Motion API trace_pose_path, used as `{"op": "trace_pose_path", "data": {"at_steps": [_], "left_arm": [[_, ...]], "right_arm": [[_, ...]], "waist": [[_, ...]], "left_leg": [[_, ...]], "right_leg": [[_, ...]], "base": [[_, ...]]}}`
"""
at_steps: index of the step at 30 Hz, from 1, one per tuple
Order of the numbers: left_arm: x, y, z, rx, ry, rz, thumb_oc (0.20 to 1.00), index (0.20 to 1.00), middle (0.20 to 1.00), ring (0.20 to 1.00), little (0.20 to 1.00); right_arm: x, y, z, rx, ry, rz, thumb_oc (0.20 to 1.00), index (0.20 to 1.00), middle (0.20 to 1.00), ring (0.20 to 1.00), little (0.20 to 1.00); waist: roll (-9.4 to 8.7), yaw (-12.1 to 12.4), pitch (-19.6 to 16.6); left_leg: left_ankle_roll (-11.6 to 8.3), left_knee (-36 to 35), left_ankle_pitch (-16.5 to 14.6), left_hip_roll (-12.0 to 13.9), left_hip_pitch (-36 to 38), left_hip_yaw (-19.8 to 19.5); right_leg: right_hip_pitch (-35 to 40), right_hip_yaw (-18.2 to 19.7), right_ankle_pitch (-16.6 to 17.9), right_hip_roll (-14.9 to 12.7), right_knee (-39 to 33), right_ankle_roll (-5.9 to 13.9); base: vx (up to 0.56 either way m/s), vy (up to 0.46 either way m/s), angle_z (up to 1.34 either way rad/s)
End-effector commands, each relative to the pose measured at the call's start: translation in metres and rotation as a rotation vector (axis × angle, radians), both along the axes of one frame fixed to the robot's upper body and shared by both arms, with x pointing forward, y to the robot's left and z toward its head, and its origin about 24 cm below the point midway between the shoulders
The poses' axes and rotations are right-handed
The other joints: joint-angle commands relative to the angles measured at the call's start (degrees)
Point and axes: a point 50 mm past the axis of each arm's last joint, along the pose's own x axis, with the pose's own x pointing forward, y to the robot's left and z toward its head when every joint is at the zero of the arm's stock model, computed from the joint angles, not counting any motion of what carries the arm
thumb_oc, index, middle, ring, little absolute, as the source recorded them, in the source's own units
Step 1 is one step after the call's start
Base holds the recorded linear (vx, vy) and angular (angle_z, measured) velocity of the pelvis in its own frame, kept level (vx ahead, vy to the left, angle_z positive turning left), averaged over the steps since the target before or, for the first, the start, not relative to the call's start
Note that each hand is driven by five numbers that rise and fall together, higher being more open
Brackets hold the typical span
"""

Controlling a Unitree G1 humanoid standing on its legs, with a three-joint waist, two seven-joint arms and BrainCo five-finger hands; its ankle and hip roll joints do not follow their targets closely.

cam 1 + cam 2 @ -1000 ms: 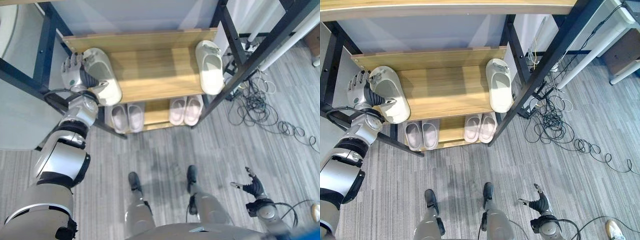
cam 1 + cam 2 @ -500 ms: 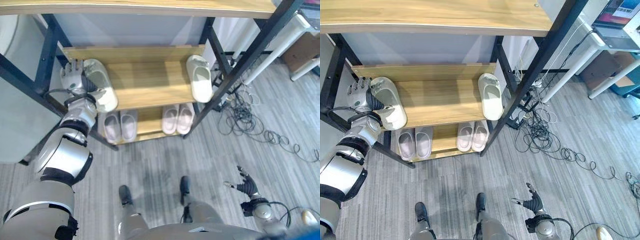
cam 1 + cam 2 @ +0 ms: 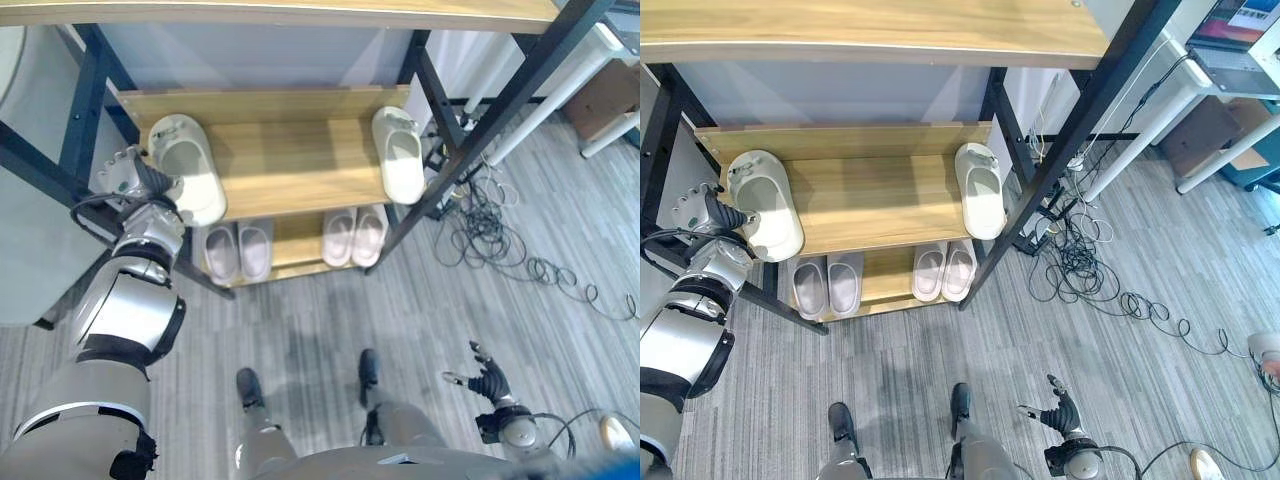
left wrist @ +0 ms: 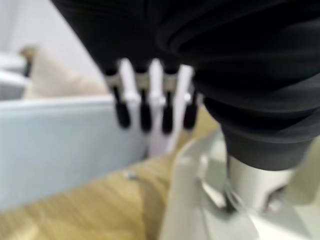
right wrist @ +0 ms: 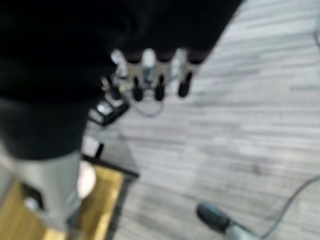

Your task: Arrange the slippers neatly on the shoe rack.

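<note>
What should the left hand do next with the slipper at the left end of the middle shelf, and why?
Probably nudge the left cream slipper toward the right cream slipper. The two lie at opposite ends of the middle shelf, while the left hand sits at its outer edge, fingers relaxed.

bare shelf [image 3: 290,150] between two slippers, black posts [image 3: 432,85] flanking the opening

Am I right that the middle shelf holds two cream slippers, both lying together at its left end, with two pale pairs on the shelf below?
Not quite. The left cream slipper lies at the left end by the left robot hand, but the right cream slipper lies at the right end, far apart, as the right eye view shows. The two pale pairs are on the shelf below.
</note>
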Motion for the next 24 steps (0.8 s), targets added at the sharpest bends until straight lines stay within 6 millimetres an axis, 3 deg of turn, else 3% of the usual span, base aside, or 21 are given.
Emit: {"op": "trace_pose_path", "data": {"at_steps": [1, 11, 19, 24], "left_arm": [[0.012, -0.001, 0.055, -0.058, -0.179, 0.011, 0.200, 0.200, 0.200, 0.200, 0.200], [0.031, -0.038, 0.063, -0.113, -0.236, -0.092, 0.200, 0.200, 0.200, 0.200, 0.200], [0.051, -0.103, 0.089, -0.085, -0.330, -0.271, 0.200, 0.200, 0.200, 0.200, 0.200], [0.053, -0.108, 0.090, -0.080, -0.316, -0.268, 0.200, 0.200, 0.200, 0.200, 0.200]], "right_arm": [[0.034, -0.004, 0.023, -0.002, -0.145, -0.025, 1.000, 1.000, 1.000, 1.000, 1.000], [0.041, -0.002, 0.025, -0.001, -0.152, -0.019, 1.000, 1.000, 1.000, 1.000, 1.000], [0.050, -0.003, 0.031, -0.023, -0.177, 0.010, 1.000, 1.000, 1.000, 1.000, 1.000], [0.055, -0.009, 0.034, -0.044, -0.178, 0.004, 1.000, 1.000, 1.000, 1.000, 1.000]], "waist": [[1.42, 0.32, 8.42], [2.39, 0.43, 9.56], [3.74, 0.56, 10.90], [4.04, 0.07, 11.58]], "left_leg": [[-1.88, 0.79, -1.55, -0.44, 0.26, -2.14], [-1.54, 0.79, -1.46, -0.71, 0.13, -2.37], [-1.52, 0.79, -1.40, -0.66, 1.41, -2.17], [-1.75, 0.79, -1.19, -0.07, 2.26, -0.88]], "right_leg": [[0.40, -3.38, -3.84, -4.05, 1.04, 6.11], [0.31, -3.44, -3.83, -4.43, 1.21, 5.88], [0.89, -3.34, -5.08, -4.36, 2.19, 5.32], [0.41, -2.19, -5.30, -3.93, 2.57, 5.24]], "base": [[0.00, 0.000, 0.00], [0.01, 0.003, 0.01], [0.01, -0.014, 0.00], [0.03, -0.042, -0.10]]}}
